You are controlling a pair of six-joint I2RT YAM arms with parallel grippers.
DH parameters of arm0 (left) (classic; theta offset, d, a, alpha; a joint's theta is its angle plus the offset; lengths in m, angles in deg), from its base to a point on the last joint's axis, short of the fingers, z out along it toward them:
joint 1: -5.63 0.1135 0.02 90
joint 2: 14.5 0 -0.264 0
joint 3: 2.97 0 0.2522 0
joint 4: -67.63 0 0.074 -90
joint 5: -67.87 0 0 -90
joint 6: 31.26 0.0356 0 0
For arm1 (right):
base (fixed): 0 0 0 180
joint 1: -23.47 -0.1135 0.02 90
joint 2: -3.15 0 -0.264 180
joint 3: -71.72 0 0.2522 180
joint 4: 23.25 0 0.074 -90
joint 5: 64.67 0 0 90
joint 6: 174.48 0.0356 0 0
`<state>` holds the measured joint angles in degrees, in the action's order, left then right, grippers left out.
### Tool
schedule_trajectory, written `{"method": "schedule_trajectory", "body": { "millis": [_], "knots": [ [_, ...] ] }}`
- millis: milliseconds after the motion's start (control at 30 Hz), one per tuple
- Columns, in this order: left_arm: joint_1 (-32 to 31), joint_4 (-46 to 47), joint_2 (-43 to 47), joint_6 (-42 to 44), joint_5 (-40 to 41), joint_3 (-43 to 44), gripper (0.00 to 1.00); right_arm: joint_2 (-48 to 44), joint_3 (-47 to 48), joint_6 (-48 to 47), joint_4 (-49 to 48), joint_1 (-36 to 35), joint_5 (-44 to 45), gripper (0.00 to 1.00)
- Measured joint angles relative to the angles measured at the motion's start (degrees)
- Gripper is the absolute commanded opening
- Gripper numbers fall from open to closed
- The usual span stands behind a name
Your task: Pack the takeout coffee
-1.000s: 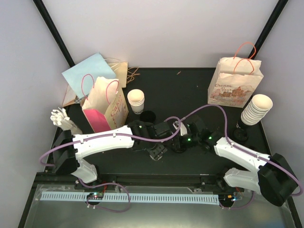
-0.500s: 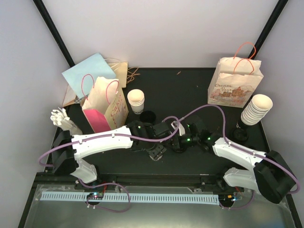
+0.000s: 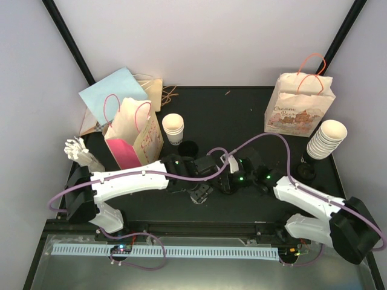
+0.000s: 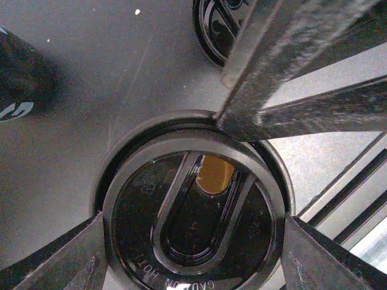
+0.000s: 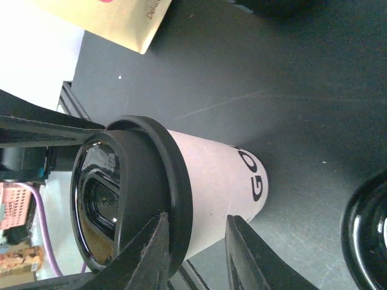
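We see the black table point(image 3: 242, 109) carrying everything, with the left arm point(image 3: 127, 179) and right arm point(image 3: 308, 196) meeting at its middle. Next in size come the printed paper bag point(image 3: 298, 107) at the far right and the pink-handled bag point(image 3: 134, 133) at the far left. A tall stack of paper cups point(image 3: 326, 139) stands by the right edge, and a shorter stack point(image 3: 173, 128) stands just beside the pink-handled bag.

The coffee cup point(image 5: 211, 181) stands upright on the table between the two wrists, its black lid point(image 4: 195, 225) on. The left gripper point(image 4: 193, 219) clasps it, one finger against each side of the lid. The right gripper point(image 5: 198, 220) reaches in at the lid's rim with its fingers point(image 5: 242, 251) a little apart; we cannot tell whether they pinch it. A loose lid point(image 5: 369, 232) lies near.
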<state>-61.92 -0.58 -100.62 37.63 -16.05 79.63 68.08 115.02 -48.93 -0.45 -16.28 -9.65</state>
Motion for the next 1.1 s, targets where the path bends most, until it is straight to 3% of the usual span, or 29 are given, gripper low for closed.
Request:
{"method": "schedule_trajectory", "body": {
  "millis": [467,867,1100],
  "knots": [
    [0.5,0.1,0.3,-7.0,0.7,-0.2,0.65,-11.9,-0.4,-1.1,10.3,-0.3,4.9,0.31],
    [0.8,-2.1,0.2,-14.8,3.1,0.3,0.66,-13.9,-3.1,-1.2,10.3,-0.5,3.2,0.33],
    [0.8,-2.6,0.3,-17.9,4.1,0.3,0.71,-20.6,-9.4,2.3,5.6,-2.9,2.6,0.36]
  ]
}}
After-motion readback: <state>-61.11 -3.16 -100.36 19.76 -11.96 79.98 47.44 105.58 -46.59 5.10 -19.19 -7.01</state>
